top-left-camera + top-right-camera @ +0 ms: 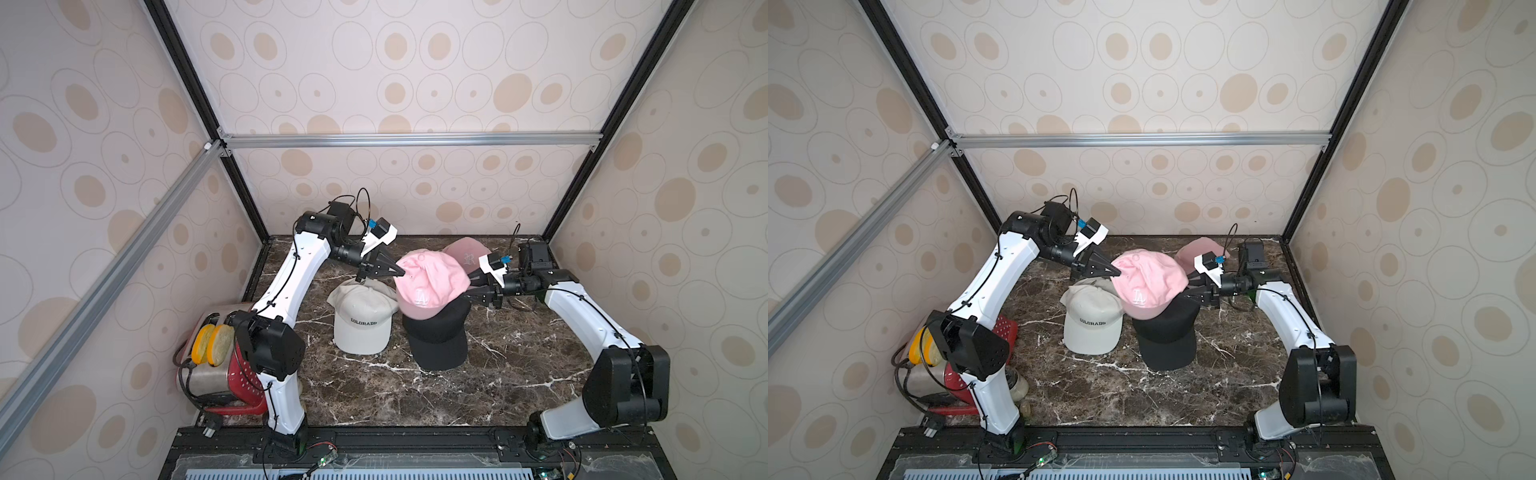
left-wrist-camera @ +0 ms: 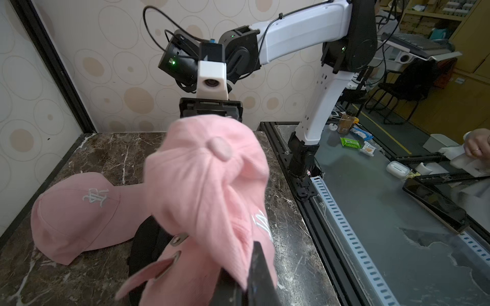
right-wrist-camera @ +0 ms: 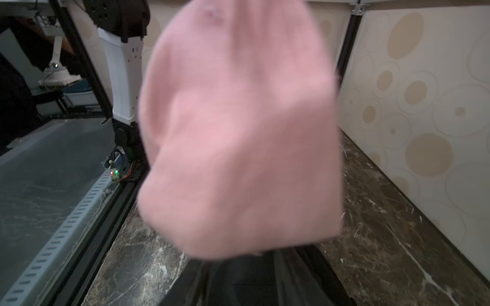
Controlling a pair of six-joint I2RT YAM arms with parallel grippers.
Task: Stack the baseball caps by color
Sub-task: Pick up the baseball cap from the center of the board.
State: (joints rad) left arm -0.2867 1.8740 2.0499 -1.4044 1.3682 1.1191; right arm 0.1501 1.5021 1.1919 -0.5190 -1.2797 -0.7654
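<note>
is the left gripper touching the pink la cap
Touching. The left wrist view shows the left gripper shut on a fold of the pink LA cap, with the fabric bunched between its jaws.

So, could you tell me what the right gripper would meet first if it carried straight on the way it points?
Most likely the pink LA cap, just ahead of the right gripper and filling its wrist view; the left gripper holds it.

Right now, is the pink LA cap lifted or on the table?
Lifted: the left gripper is shut on the LA cap, holding it over the black cap.
</note>
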